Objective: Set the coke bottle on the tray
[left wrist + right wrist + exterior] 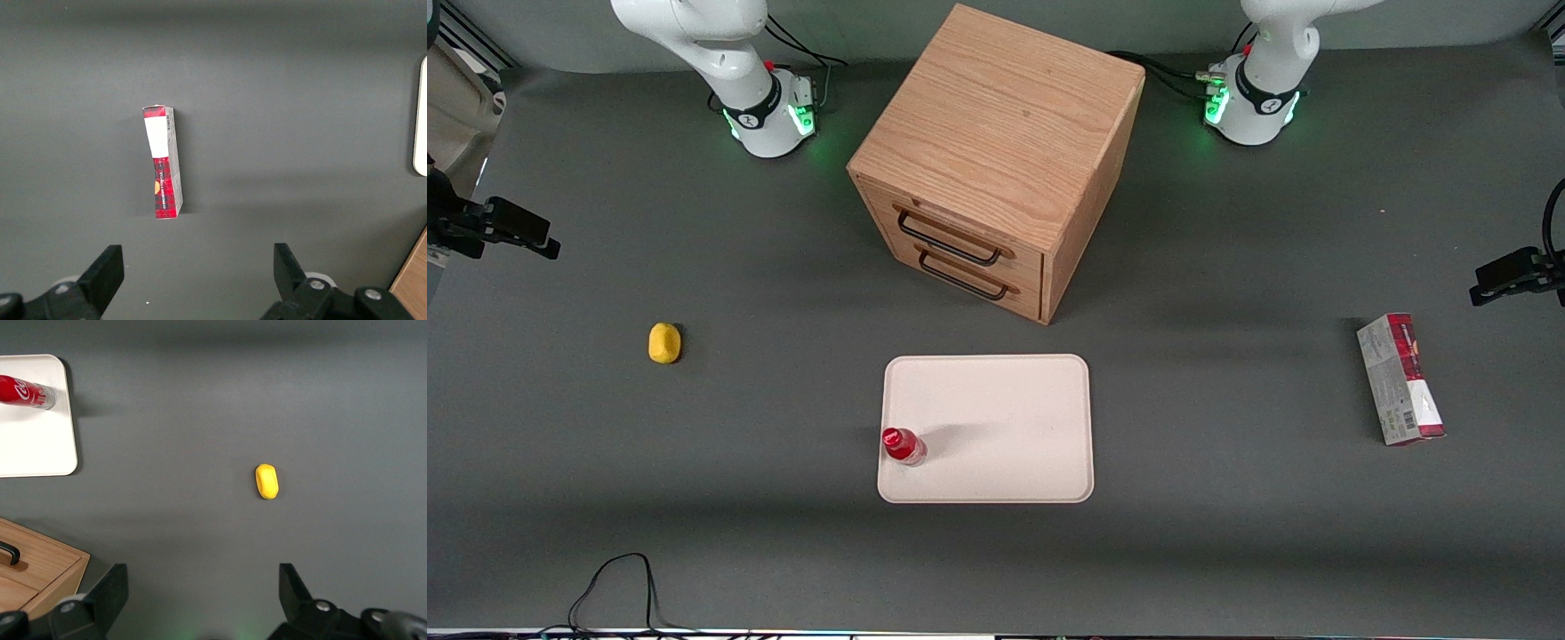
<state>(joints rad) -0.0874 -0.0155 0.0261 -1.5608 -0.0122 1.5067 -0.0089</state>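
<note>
Reading scene: coke bottle [903, 445] stands upright on tray [987, 427], lower-left corner of tray in front view, close to rim. We judge placing done. Tool [203, 600] hangs high over bare bench [1227, 551], fingers apart, holding nothing, well apart from bottle. Bottle looks light, stiff, smooth, so slippery; slim and tall, tips easily. If we regrip: take mid-body, below cap, gentle squeeze.

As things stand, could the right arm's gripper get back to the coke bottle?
Probably yes. The bottle stands on the tray near the edge toward the working arm, with nothing over it. The gripper hangs open above bare table near the yellow object, and nothing stands between them.
</note>
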